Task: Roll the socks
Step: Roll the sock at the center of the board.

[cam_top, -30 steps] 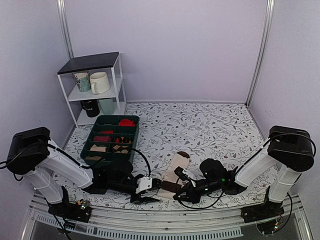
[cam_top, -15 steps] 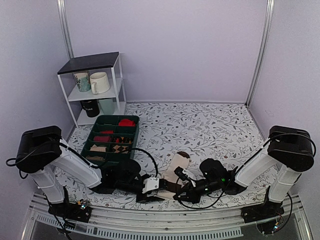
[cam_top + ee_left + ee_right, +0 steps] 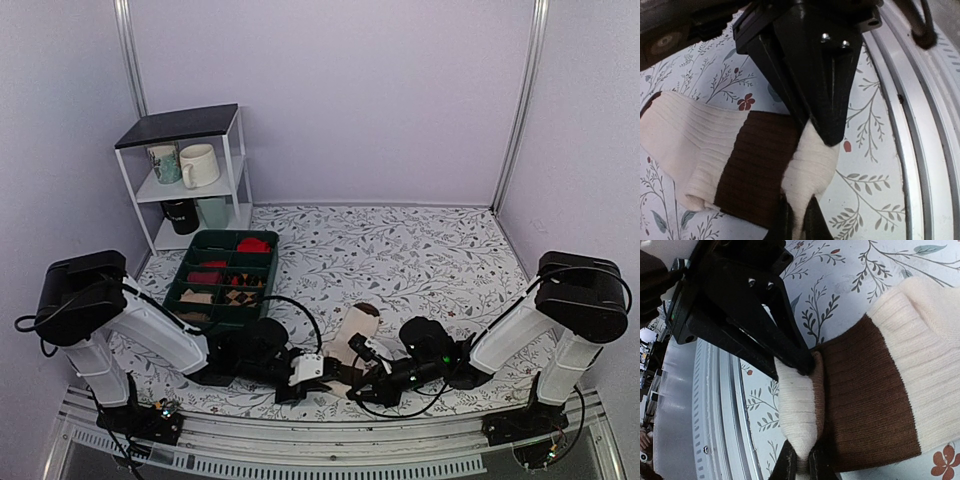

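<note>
The socks (image 3: 354,334) lie as one flat cream length on the flowered tabletop (image 3: 430,255). You can't split that length into two layers from above. You have two pincers, and both meet at its near end. From there the fabric runs away from the fingers, towards the far side, and finishes in a single dark brown end.

Your left pincer (image 3: 810,180) comes in from the left and is pinching the cream cuff. One black finger presses down where the cuff meets a wide brown band, the other sits under it, and the cuff bunches between them.

Your right pincer (image 3: 801,415) comes in from the opposite side. It is clamped on that same cuff, which is folded into a thick cream lip between its fingers. Beyond the lip you see one brown band, then cream rib.

Beyond your left pincer sits one green tray (image 3: 272,280) of small compartments. Farther off stands one white shelf (image 3: 180,125), with two mugs (image 3: 198,165) on its middle level.
</note>
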`<action>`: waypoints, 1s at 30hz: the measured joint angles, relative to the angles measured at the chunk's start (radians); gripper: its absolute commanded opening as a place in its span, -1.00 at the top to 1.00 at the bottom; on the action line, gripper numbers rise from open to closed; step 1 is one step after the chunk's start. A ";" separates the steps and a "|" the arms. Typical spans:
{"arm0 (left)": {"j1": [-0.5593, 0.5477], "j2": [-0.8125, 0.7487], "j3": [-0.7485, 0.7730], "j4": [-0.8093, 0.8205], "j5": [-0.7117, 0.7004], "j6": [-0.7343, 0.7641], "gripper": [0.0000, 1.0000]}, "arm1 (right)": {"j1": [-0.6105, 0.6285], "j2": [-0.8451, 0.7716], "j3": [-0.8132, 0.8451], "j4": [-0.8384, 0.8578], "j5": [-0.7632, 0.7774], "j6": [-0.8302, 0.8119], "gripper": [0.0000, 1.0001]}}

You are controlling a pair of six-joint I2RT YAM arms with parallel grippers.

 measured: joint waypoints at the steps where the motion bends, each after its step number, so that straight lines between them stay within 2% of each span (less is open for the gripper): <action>1: 0.000 0.000 0.003 -0.007 0.001 -0.003 1.00 | 0.000 0.000 0.000 -0.001 0.000 0.000 0.91; 5: 0.000 0.000 0.022 -0.046 0.007 -0.045 1.00 | -0.001 -0.014 0.001 -0.023 0.009 -0.001 0.50; 13: -0.001 0.042 0.140 -0.195 0.069 -0.220 1.00 | 0.001 -0.196 -0.004 -0.226 0.176 -0.056 0.27; 20: 0.012 0.071 0.199 -0.275 0.146 -0.300 1.00 | 0.066 -0.367 -0.126 -0.169 0.366 -0.175 0.23; 24: 0.041 0.089 0.216 -0.290 0.204 -0.340 1.00 | 0.177 -0.363 -0.167 -0.117 0.459 -0.293 0.23; 30: 0.060 0.100 0.220 -0.289 0.251 -0.376 1.00 | 0.244 -0.300 -0.149 -0.077 0.531 -0.417 0.23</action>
